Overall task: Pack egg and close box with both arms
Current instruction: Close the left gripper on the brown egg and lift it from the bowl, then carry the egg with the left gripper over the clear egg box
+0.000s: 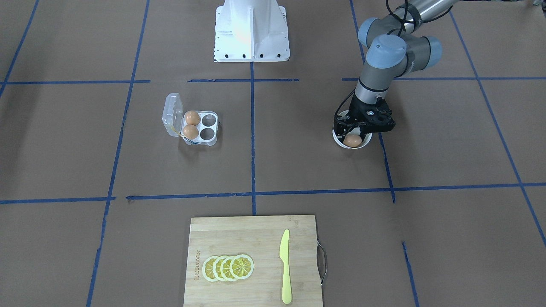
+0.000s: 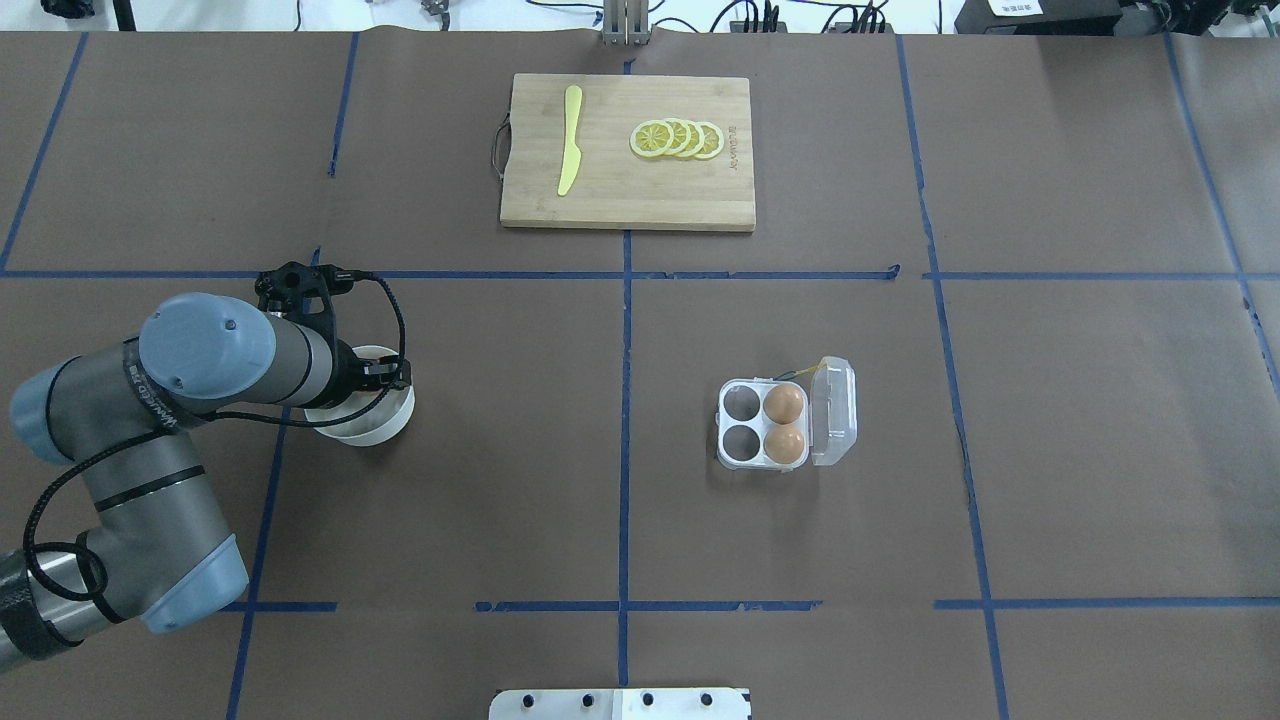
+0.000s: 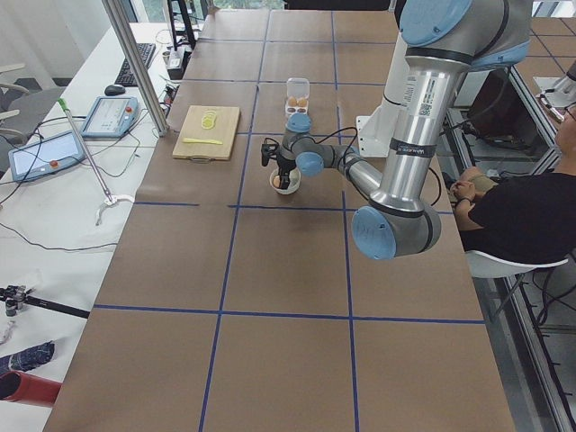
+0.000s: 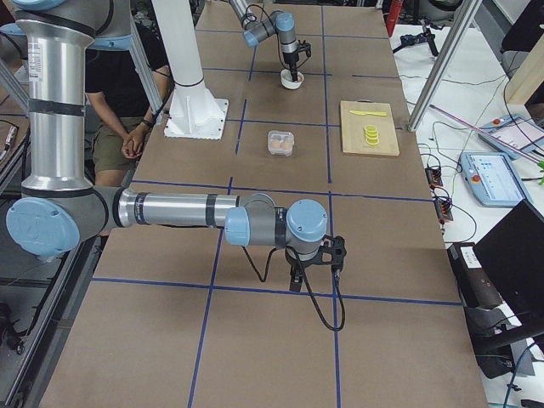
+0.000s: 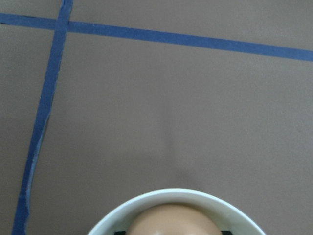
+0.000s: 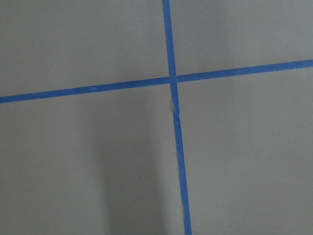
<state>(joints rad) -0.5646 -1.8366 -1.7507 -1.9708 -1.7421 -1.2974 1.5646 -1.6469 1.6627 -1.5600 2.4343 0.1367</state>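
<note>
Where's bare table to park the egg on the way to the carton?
Bare brown paper lies between the round white bowl and the clear plastic four-cup egg carton, and between carton and wooden cutting board. Crowded at the bowl, under the left claw.

We look across a brown tabletop crossed by blue tape lines. Beside it stands a white desk strewn with cables, and a silver post rises nearby.

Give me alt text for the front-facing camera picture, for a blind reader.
The robot's left hand reaches into a white bowl holding a brown egg, at picture right. Left of centre, an open clear box holds two eggs; a cutting board with lemon slices and a knife lies nearest.
</note>
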